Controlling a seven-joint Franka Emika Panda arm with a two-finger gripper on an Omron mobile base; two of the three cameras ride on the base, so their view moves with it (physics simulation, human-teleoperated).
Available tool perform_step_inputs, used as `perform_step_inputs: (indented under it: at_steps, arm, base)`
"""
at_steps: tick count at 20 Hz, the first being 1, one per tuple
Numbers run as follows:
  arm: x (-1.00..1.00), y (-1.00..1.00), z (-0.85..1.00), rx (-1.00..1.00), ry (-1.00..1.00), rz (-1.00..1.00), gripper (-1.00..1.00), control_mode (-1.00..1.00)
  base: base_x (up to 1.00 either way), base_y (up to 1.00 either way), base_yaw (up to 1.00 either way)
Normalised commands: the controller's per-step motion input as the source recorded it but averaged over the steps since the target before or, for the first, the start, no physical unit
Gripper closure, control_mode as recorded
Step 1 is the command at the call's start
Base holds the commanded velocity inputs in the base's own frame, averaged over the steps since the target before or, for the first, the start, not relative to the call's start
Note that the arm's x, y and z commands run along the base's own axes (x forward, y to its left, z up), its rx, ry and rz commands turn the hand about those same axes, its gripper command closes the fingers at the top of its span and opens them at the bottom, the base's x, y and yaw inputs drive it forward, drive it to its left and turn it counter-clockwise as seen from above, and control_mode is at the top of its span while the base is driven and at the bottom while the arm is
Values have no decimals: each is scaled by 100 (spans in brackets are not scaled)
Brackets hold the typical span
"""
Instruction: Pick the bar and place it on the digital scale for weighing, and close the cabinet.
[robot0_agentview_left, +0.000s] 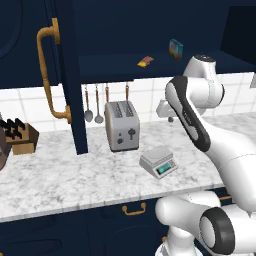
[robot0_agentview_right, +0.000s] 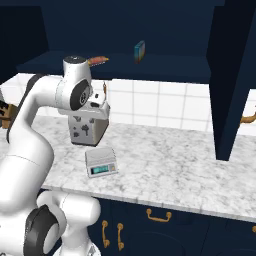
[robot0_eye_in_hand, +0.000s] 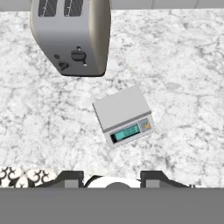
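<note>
The cabinet filled the top of the left base view, dark navy, with its door swung open at the upper left and a curved brass handle seen on it. In the right base view the open door stood at the right of the frame. Below the cabinet, a white marble counter ran across the middle of both base views, backed by white tiles. The white arm was seen rising at the right of the left base view. A silver toaster was placed upright on the counter near the centre, and utensils were hung on the wall to its left. A wooden knife block was set at the left edge.

The digital scale was found on the counter right of the toaster and lower in the frame, apart from it; in the hand view it lay in the middle of the frame, its top bare. An upright blue box was seen on the cabinet shelf. The bar lay on the same shelf, left of the box, in the upper middle of the frame.

The gripper was held above the counter, at the bottom of the hand view; its fingertips were set partly apart with nothing between them.
</note>
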Motion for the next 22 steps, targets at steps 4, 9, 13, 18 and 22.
perform_step_inputs:
  at_steps: [4, 9, 13, 18, 22]
  arm:
    - [-16, 6, 0, 0, 0, 2, -100, -100]
    - [-35, 49, 6, -1, -7, -3, -100, -100]
    - [-45, 34, 48, 0, -6, -19, -100, -100]
    - [-19, 3, 68, 0, -18, -18, -100, -100]
    - [-3, 3, 67, 0, -18, -13, -100, -100]
  base:
    - [0, 0, 0]
    - [0, 0, 0]
    - [0, 0, 0]
    - [0, 0, 0]
    - [0, 0, 0]
